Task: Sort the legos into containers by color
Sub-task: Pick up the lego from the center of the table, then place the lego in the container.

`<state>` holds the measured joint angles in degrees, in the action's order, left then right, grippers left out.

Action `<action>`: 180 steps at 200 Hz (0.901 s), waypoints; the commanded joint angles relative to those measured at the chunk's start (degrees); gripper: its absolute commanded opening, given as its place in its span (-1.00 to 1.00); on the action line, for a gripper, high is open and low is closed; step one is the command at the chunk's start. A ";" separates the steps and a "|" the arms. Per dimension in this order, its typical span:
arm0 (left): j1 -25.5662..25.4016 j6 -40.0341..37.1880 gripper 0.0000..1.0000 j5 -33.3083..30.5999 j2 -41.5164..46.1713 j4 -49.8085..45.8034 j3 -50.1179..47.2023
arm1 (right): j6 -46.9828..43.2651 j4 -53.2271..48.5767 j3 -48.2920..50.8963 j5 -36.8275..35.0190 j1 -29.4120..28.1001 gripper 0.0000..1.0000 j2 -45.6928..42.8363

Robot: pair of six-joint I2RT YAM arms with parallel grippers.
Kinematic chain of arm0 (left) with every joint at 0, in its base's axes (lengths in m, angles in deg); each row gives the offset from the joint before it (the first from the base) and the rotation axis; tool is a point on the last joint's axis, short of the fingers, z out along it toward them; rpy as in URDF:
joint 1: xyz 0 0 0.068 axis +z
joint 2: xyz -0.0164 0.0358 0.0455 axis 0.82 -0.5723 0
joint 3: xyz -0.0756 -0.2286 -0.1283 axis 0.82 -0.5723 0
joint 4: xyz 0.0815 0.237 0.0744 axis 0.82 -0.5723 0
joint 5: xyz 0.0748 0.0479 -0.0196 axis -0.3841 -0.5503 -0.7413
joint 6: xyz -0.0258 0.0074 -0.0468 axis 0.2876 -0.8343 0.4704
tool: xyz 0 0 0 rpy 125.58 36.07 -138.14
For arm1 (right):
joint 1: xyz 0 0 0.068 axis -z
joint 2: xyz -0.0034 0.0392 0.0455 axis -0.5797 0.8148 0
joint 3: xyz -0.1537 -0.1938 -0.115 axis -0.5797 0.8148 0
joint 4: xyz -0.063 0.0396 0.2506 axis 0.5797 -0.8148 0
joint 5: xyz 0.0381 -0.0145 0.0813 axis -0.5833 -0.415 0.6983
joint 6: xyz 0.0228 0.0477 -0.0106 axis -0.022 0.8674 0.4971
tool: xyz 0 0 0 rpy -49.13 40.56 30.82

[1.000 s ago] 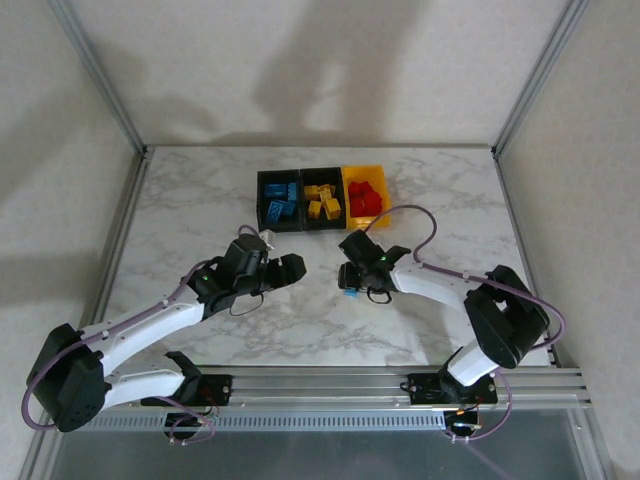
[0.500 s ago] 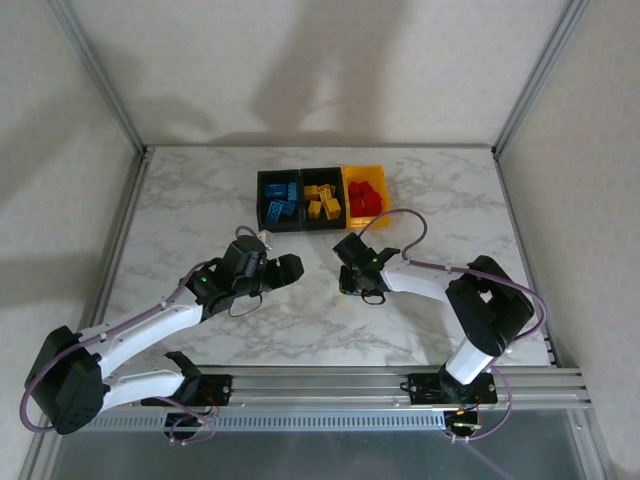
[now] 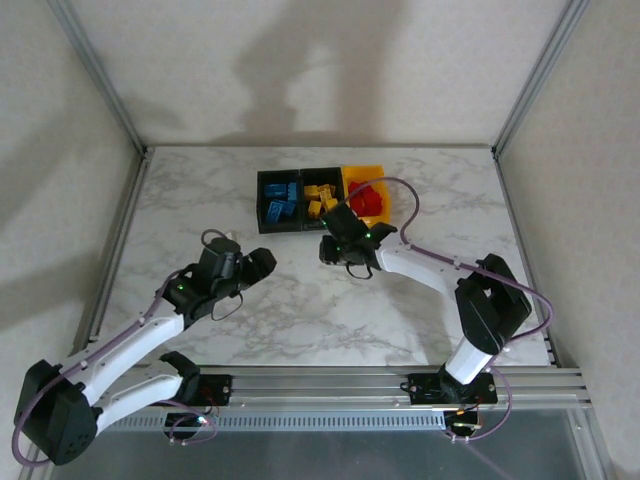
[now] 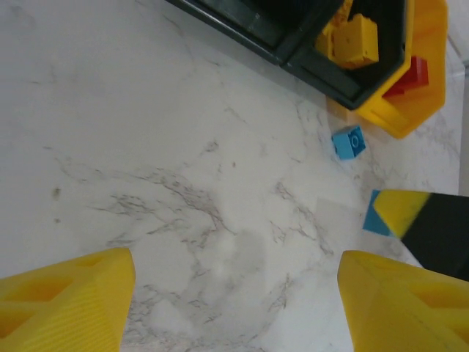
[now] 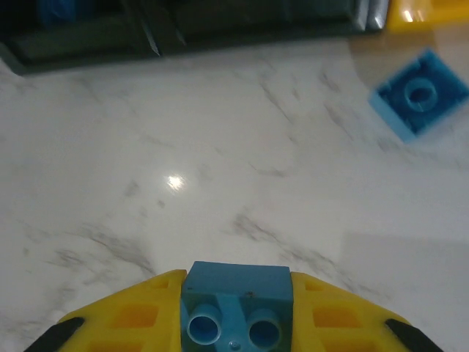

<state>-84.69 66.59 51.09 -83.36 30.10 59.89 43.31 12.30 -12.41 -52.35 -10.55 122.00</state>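
Blue studded plastic bricks [image 3: 278,200] lie in the left black rectangular bin [image 3: 278,226], yellow bricks [image 3: 322,198] in the middle black bin [image 3: 322,172] and red bricks [image 3: 368,198] in the yellow-orange bin [image 3: 360,170]. On this evidence sorting is nearly complete, with 2 blue bricks outside the bins. The right gripper [image 5: 236,312] is clamped on 1 held blue brick [image 5: 236,284] just in front of the bins. The loose blue brick [image 5: 419,94] lies on the white marble-pattern table [image 3: 200,200] near the yellow-orange bin. The left gripper [image 4: 234,293] is spread wide and empty. Beige textured walls [image 3: 300,60] and aluminium frame posts [image 3: 100,75] enclose the table.
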 commanded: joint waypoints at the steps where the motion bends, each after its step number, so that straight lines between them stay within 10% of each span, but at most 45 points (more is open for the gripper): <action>1: 1.49 1.03 0.46 -2.33 2.51 -4.87 -0.18 | -3.40 -2.13 -5.52 -0.27 -0.47 -0.55 4.01; 180: 8.65 0.94 0.46 -1.63 7.52 -10.01 1.18 | -7.86 -9.15 -59.82 5.53 3.69 -0.51 41.50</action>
<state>-76.60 67.46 48.75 -77.00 21.71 59.89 35.68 4.28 -67.71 -49.68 -9.02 159.61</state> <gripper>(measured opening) 0.732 0.285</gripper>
